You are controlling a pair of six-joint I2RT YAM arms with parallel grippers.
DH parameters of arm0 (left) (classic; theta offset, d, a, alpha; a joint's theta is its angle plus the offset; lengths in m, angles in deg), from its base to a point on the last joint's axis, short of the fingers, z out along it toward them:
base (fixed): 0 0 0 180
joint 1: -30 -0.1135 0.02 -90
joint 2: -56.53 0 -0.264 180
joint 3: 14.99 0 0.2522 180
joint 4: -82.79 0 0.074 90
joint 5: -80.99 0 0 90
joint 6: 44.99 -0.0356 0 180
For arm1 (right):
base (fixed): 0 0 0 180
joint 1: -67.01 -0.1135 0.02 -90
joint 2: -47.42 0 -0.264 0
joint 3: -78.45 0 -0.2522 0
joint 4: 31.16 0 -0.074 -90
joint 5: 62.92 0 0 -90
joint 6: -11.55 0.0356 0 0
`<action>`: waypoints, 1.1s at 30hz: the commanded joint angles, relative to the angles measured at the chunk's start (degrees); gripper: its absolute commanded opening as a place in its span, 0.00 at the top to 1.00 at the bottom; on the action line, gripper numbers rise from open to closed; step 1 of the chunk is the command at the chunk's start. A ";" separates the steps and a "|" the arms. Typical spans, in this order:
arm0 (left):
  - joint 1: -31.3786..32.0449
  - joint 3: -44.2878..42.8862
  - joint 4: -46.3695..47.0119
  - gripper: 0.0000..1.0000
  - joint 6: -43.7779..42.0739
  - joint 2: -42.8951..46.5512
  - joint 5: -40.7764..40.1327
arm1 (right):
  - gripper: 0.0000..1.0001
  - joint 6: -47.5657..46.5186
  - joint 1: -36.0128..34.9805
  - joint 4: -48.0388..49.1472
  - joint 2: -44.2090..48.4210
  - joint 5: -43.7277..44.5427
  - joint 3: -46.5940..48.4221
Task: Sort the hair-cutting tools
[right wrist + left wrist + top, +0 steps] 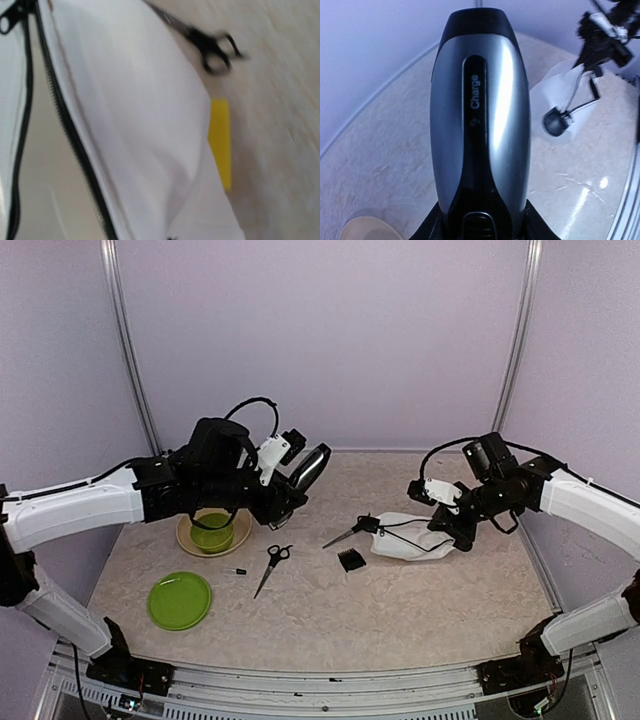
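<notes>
Nearest me, one pair of scissors (270, 568) and the comb guard (351, 559) lie loose, well apart from either claw. Beyond, my left gripper (284, 502) pinches the clipper (311, 467) by its middle, held aloft, I judge for carrying. My right gripper (449, 531), pressed together, sits at the white pouch (405, 540), perhaps steadying it.

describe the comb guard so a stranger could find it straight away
Find the white pouch right of the table's middle. Just nearer the arms than its left end lies the comb guard: a small, squat black block, unlike the long thin scissors.
</notes>
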 commanded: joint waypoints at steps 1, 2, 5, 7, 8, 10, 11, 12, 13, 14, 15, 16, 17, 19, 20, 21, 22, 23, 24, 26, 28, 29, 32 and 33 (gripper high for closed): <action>2.44 11.64 22.40 1.00 -3.78 12.04 14.03 | 1.00 1.51 -1.84 -3.56 -3.81 -10.35 5.05; 3.10 14.07 25.85 1.00 -4.09 14.25 15.24 | 1.00 2.21 -2.33 -3.67 -5.18 -11.83 5.91; 4.37 16.95 30.92 1.00 -4.48 16.71 20.20 | 1.00 3.11 -3.98 -3.76 -8.20 -15.89 7.17; 5.61 16.46 31.16 1.00 -4.64 15.50 23.37 | 1.00 3.24 -5.01 -3.91 -10.09 -17.84 7.78; 6.62 15.62 31.15 1.00 -5.04 13.97 24.40 | 1.00 3.17 -5.64 -4.02 -11.08 -18.85 8.07; 9.06 13.90 31.02 1.00 -6.38 10.98 25.35 | 1.00 2.95 -7.22 -4.07 -12.90 -19.84 8.53; 10.23 13.04 31.14 1.00 -7.09 9.40 25.54 | 1.00 2.76 -8.18 -4.11 -13.82 -19.89 8.69; 11.37 12.06 31.28 1.00 -7.90 7.79 25.72 | 1.00 2.58 -9.13 -4.13 -14.76 -20.01 8.91; 12.32 11.21 31.61 1.00 -8.71 6.25 25.99 | 1.00 2.36 -9.87 -4.18 -15.61 -20.44 9.20; 13.36 10.53 32.47 1.00 -9.04 4.71 26.72 | 1.00 2.00 -10.25 -4.07 -16.39 -21.38 9.38; 13.84 10.04 33.45 1.00 -9.01 3.09 28.25 | 1.00 1.86 -10.46 -3.89 -17.10 -22.61 9.59; 14.15 9.35 34.22 1.00 -8.95 1.54 29.42 | 1.00 1.84 -10.52 -3.81 -17.94 -23.74 9.95; 14.56 8.46 34.40 1.00 -9.19 -0.19 30.20 | 1.00 1.83 -10.65 -3.95 -18.75 -24.68 10.42; 15.00 7.06 34.14 1.00 -10.24 -3.33 30.93 | 1.00 1.69 -10.86 -4.93 -20.20 -26.44 11.58; 15.11 6.67 34.11 1.00 -10.70 -4.53 31.02 | 1.00 1.66 -11.02 -5.22 -20.55 -26.94 11.84; 15.29 6.26 34.08 1.00 -11.78 -5.87 30.83 | 1.00 1.63 -11.19 -5.25 -20.64 -27.03 11.87; 15.70 5.74 33.63 1.00 -13.05 -7.13 30.14 | 1.00 1.58 -11.37 -5.11 -20.65 -26.92 11.80; 16.25 5.23 33.03 1.00 -14.49 -8.15 29.05 | 1.00 1.58 -11.48 -5.11 -20.50 -26.92 11.73; 16.91 4.61 32.31 1.00 -16.26 -9.13 27.20 | 1.00 1.58 -11.49 -5.13 -20.40 -26.99 11.58; 18.26 3.75 31.46 1.00 -19.30 -10.71 23.93 | 1.00 1.60 -11.58 -5.21 -20.21 -27.26 11.27; 18.77 2.97 31.58 1.00 -20.56 -12.10 22.65 | 1.00 1.62 -11.67 -5.35 -19.97 -27.59 10.92; 18.90 2.57 31.55 1.00 -20.88 -12.59 22.60 | 1.00 1.58 -11.67 -5.43 -19.82 -27.56 10.77; 19.17 1.06 31.48 1.00 -21.15 -13.67 23.15 | 1.00 1.66 -11.84 -5.17 -19.34 -27.09 10.05; 19.22 0.69 31.49 1.00 -21.15 -14.04 23.58 | 1.00 1.66 -11.91 -5.10 -19.15 -27.02 9.88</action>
